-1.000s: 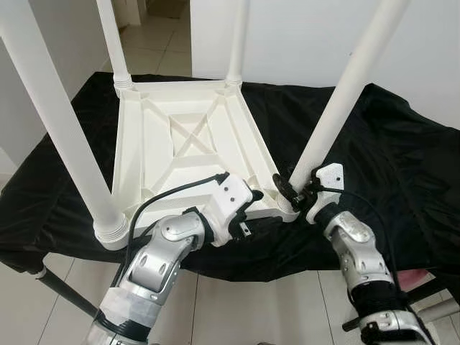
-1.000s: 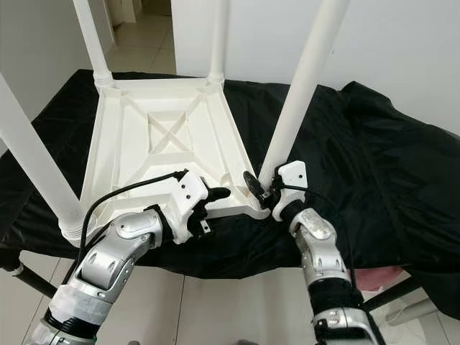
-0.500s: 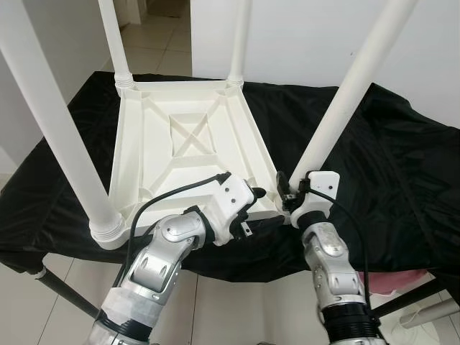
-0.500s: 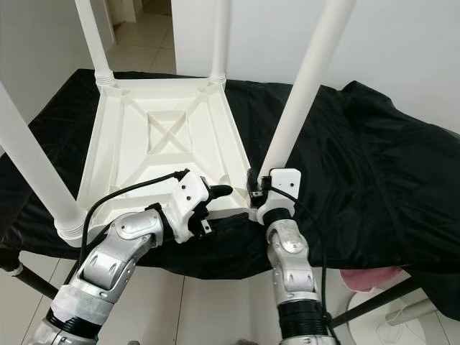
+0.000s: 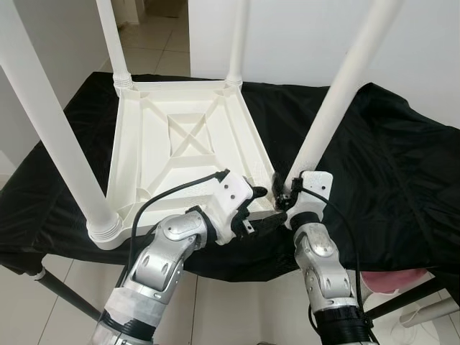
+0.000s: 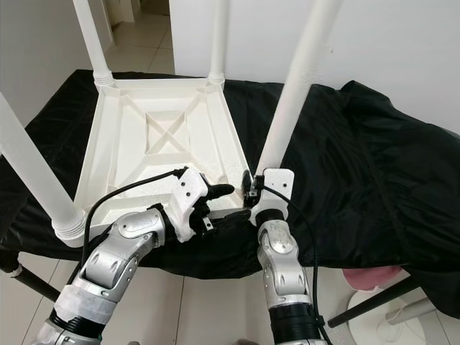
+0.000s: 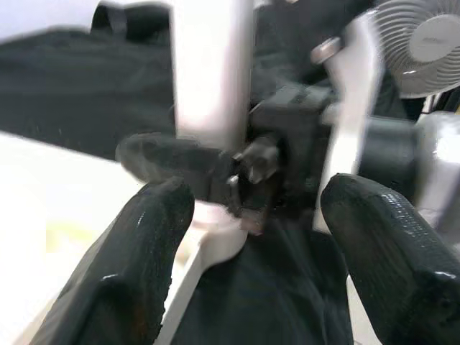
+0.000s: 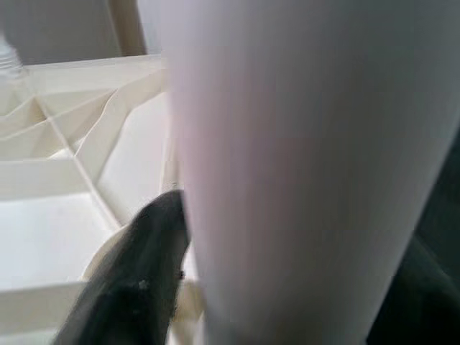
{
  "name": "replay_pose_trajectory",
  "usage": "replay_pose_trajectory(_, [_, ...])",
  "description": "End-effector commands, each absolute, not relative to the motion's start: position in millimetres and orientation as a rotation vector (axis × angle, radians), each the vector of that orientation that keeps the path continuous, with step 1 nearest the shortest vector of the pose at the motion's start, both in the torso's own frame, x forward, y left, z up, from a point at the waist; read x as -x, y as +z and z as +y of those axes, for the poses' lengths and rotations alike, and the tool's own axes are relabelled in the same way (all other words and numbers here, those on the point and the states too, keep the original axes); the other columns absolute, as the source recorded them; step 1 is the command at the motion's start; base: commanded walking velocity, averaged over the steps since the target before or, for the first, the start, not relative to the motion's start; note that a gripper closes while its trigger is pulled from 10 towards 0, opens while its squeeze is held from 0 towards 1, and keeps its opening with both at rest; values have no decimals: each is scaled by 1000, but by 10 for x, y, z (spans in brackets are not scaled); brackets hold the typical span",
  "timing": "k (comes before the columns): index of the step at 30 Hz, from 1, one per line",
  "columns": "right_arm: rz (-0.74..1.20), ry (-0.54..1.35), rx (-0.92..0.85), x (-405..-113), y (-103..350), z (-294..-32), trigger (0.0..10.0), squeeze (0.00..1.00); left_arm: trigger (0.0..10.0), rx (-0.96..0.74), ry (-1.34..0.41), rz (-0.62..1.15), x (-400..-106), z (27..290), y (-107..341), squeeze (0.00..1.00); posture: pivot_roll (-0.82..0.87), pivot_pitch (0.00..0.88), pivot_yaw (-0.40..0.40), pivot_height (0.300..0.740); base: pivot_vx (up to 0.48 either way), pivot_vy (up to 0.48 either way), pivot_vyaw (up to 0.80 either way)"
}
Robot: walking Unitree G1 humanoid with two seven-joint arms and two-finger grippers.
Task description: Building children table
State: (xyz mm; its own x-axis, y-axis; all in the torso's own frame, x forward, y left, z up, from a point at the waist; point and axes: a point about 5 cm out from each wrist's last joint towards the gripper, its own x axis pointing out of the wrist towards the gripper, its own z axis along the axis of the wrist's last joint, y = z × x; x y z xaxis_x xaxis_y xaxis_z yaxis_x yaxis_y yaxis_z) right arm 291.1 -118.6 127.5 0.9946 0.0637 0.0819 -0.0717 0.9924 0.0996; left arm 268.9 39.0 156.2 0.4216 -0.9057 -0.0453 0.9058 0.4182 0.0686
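Observation:
A white plastic children's table [image 5: 180, 136] lies upside down on a black cloth, its legs pointing up. My right gripper [image 5: 284, 197] is at the base of the near right leg [image 5: 338, 93], with its fingers on either side of it. In the right wrist view that leg [image 8: 302, 158] sits between the fingers [image 8: 136, 280]. My left gripper [image 5: 262, 208] is open at the table's near edge, just left of that corner. In the left wrist view its fingertips [image 7: 136, 266] stand wide apart, facing the leg's base.
The near left leg [image 5: 54, 136] and two far legs [image 5: 111, 36] stand in their sockets. The black cloth [image 5: 388, 158] covers the work surface, and pale floor tiles lie below its front edge. A pink object [image 5: 392, 280] sits low on the right.
My right arm has swung in from the right and now stands straight below the leg's base, with its gripper closed in around it. The left gripper has barely moved.

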Motion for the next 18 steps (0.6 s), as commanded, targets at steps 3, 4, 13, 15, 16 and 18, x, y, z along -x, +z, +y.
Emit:
replay_pose_trajectory(3, [-70, 84, -141, -2876, 1271, -1109, 10000, 1000, 10000, -71, -1067, 24, -2705, 404, 1549, 0, -45, 0, -39, 740, 0, 0, 0])
replay_pose_trajectory(4, [-74, 87, -132, -2870, 1278, -1137, 10000, 1000, 10000, -70, -1068, 28, -2702, 407, 1551, 0, -45, 0, -39, 740, 0, 0, 0])
replay_pose_trajectory(13, [-87, 237, -80, -2856, 1308, -1331, 10000, 0, 10000, -89, -1140, 21, -2657, 433, 1545, 0, -46, 0, -33, 740, 0, 0, 0])
replay_pose_trajectory(15, [-87, 305, -51, -2854, 1317, -1364, 10000, 0, 10000, -94, -1148, 23, -2653, 437, 1545, 0, -45, 0, -33, 740, 0, 0, 0])
replay_pose_trajectory(16, [-87, 305, -51, -2854, 1317, -1364, 10000, 0, 10000, -94, -1148, 23, -2653, 437, 1545, 0, -45, 0, -33, 740, 0, 0, 0])
replay_pose_trajectory(18, [-80, 422, 9, -2870, 1313, -1446, 10000, 0, 10000, -110, -1159, 30, -2646, 442, 1540, 0, -45, 0, -32, 740, 0, 0, 0])
